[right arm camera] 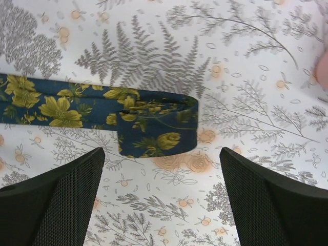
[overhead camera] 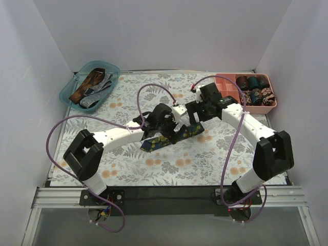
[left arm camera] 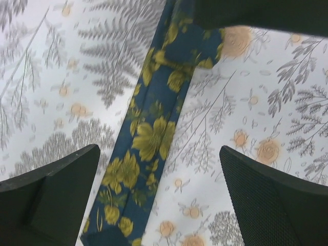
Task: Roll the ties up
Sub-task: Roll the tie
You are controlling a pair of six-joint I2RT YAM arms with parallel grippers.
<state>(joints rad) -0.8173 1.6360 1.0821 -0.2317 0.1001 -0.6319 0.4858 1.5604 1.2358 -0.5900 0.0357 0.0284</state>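
Observation:
A navy tie with yellow flowers (overhead camera: 158,143) lies flat on the flowered tablecloth at the table's middle. In the left wrist view the tie (left arm camera: 148,138) runs from bottom left up to its folded end (left arm camera: 192,48). My left gripper (left arm camera: 159,154) hovers open above it, holding nothing. In the right wrist view the tie's end (right arm camera: 156,128) is folded over once, just beyond my right gripper (right arm camera: 162,154), which is open and empty. In the top view both grippers, left (overhead camera: 176,133) and right (overhead camera: 195,122), meet over the tie.
A teal basket (overhead camera: 69,93) at the back left holds unrolled ties (overhead camera: 91,84). A pink tray (overhead camera: 256,108) at the back right holds rolled ties (overhead camera: 254,82). Purple cables (overhead camera: 154,87) loop above both arms. White walls enclose the table.

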